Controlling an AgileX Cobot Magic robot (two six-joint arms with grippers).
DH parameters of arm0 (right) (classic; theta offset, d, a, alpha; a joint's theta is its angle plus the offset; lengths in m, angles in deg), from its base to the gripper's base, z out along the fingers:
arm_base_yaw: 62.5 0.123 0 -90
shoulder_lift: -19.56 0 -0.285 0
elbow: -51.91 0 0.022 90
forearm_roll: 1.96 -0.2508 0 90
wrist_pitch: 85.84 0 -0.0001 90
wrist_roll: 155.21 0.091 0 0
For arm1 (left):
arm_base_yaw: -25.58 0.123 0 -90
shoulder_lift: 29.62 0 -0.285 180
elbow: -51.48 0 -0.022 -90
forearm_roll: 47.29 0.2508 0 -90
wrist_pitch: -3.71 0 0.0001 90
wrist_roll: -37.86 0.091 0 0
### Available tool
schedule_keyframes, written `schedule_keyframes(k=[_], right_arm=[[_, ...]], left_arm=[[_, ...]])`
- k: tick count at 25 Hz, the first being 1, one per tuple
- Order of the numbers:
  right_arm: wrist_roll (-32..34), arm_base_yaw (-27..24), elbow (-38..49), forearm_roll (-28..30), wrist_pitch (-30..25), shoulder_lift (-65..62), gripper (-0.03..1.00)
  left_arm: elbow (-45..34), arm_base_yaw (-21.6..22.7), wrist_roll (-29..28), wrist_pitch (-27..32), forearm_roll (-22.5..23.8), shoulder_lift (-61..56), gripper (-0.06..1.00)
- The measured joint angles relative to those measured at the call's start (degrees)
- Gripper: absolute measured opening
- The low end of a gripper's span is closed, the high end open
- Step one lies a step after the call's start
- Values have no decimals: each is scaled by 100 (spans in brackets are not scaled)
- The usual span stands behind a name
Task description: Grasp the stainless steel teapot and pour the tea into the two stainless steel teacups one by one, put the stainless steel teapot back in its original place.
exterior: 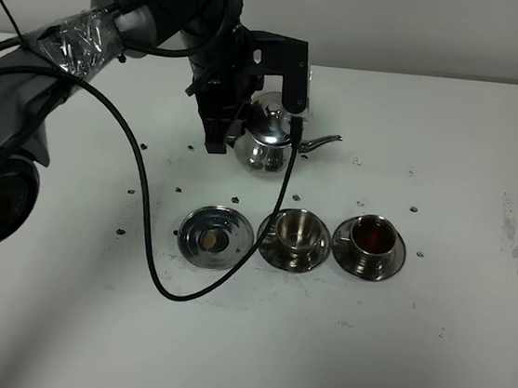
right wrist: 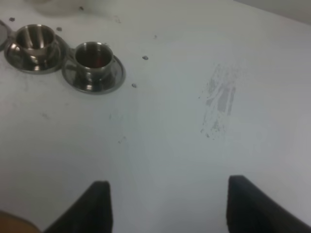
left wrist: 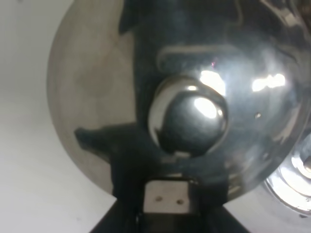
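White tabletop (exterior: 408,361): teapot (exterior: 267,143) sits behind the dish (exterior: 193,243), spout twd robot's right. L gripper (exterior: 218,138) clenched at its handle side. Empty cup (exterior: 297,228) lies just fwd of spout, tea-filled cup (exterior: 373,235) beyond. R gripper (right wrist: 167,204) spread, holding nothing.

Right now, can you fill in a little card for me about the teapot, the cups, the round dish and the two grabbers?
teapot: off its dish, behind the cups, spout pointing right
left gripper: shut, holding the teapot
right gripper: open, holding nothing, over the table
right teacup: has reddish-brown tea in it
middle teacup: looks empty
round dish: nothing on it, tan spot showing
pouring: one cup filled, one to go
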Motion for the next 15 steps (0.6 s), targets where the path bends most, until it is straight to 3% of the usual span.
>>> schedule_keyframes(k=[3,7,10,15], right_arm=[[14,0,0,0,0,0,53],[14,0,0,0,0,0,53],[14,0,0,0,0,0,53],[14,0,0,-2,0,0,53]], left_arm=[[-552,19,-300,-247,-37,-286,21],[-1533,107,-296,-810,-58,-918,21],[-2134,194,234,-1070,-53,-1342,21],[-2589,227,1711,-1125,-40,-1587,21]])
